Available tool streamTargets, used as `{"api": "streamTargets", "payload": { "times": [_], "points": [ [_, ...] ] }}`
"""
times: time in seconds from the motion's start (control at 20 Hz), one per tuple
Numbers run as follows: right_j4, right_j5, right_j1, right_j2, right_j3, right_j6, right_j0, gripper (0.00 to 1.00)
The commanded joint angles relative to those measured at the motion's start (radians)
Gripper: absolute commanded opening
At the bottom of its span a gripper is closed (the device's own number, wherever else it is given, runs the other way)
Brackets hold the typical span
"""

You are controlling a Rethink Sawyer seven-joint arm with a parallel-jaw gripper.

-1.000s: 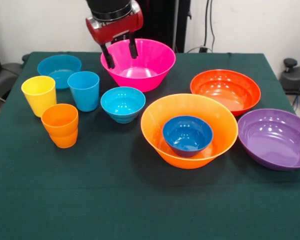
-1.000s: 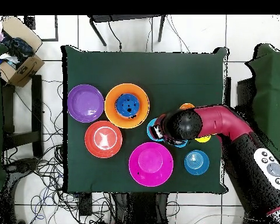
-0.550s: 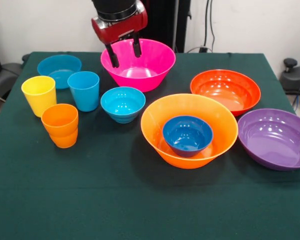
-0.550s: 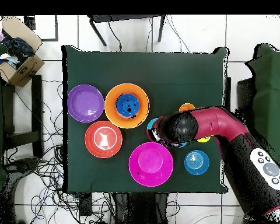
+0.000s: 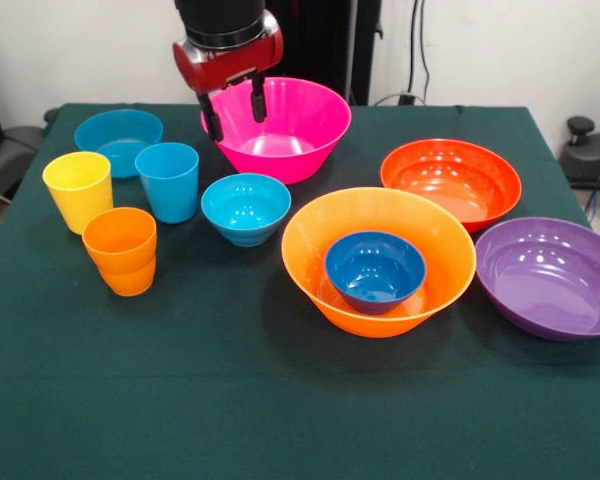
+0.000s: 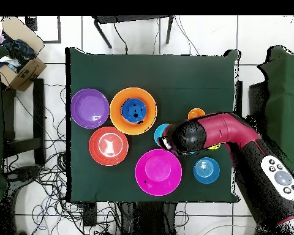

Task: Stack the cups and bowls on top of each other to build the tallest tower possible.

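Parted and empty, the claw (image 5: pixel 234 107) hangs in the air with its two black fingers (image 5: pixel 212 117) apart, in front of the large pink bowl's (image 5: pixel 280 128) rim and above the small teal bowl (image 5: pixel 245 208). Beside that bowl stand the light blue cup (image 5: pixel 167 181), the yellow cup (image 5: pixel 78 190) and the orange cup (image 5: pixel 121 250), with the shallow light blue bowl (image 5: pixel 119 140) behind them near the table's (image 5: pixel 230 400) corner. Further off, the small dark blue bowl (image 5: pixel 375 271) sits inside the large orange bowl (image 5: pixel 378 260), with the red-orange bowl (image 5: pixel 450 181) and the purple bowl (image 5: pixel 550 277) just beside it.
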Motion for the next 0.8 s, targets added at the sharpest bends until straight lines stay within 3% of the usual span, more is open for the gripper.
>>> {"api": "streamTargets", "payload": {
  "times": [0.05, 0.8],
  "points": [
    [-0.098, 0.033, 0.056, 0.016, -0.021, -0.326, 0.019, 1.0],
    [-0.209, -0.064, 0.217, -0.028, -0.053, -0.258, 0.045, 1.0]
  ]
}}
